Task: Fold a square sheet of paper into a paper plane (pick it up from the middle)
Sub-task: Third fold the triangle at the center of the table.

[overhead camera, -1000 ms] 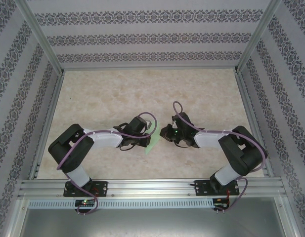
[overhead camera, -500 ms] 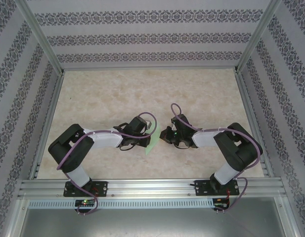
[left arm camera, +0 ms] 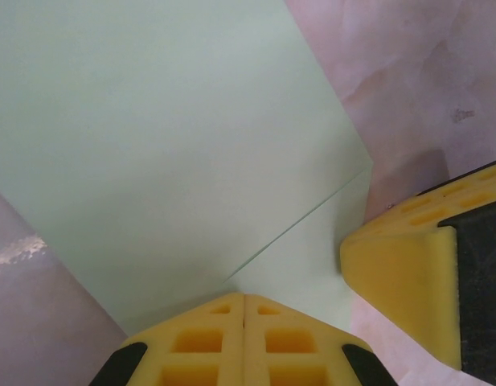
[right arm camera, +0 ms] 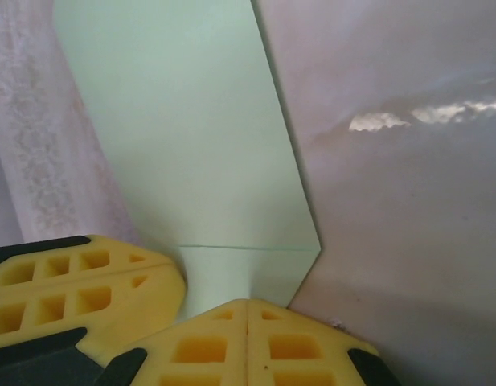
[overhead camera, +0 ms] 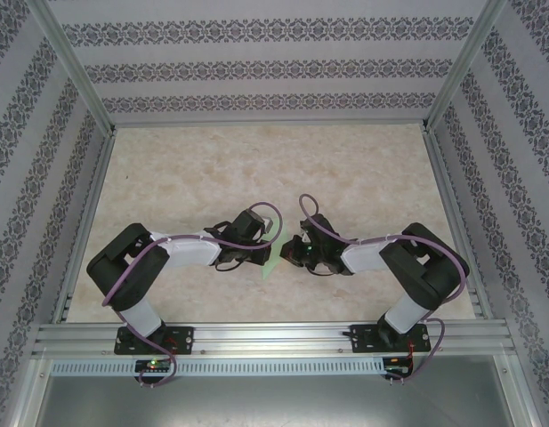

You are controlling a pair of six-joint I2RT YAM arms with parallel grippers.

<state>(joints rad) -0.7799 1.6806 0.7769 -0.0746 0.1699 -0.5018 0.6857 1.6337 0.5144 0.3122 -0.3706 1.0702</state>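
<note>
From above, both arms reach inward over the near half of the worktop [overhead camera: 256,169], about midway between its left and right edges. The left fingers [overhead camera: 262,253] and the right fingers [overhead camera: 294,253] nearly meet there. Between them is a narrow sliver of the green paper [overhead camera: 272,261], lying nearly flat, with its pointed lower end turned toward the near edge. From this height I cannot tell how the fingers stand. Patterned walls [overhead camera: 256,67] close in the worktop at the back and on both sides.

From the left wrist, the left fingers [left arm camera: 203,346] are pressed together with no gap between them. The green paper [left arm camera: 151,137] runs straight into their tips, so they look clamped on its edge. The sheet spreads up and to the left, pale and smooth. A thin fold line runs slanting from the fingertips toward its right corner, with a smaller flap below the line. One yellow pad of the right fingers [left arm camera: 400,277] sits just beside that flap on the right. The mottled worktop [left arm camera: 416,72] lies behind.

From the right wrist, the right fingers [right arm camera: 288,346] are likewise closed tight, with the paper [right arm camera: 183,137] running in at their tips. A level fold line crosses the sheet just above them. The left fingers [right arm camera: 79,281] are close by at the lower left, touching or nearly touching the sheet. The worktop [right arm camera: 408,225] shows on the right and the patterned wall [right arm camera: 30,121] on the left.
</note>
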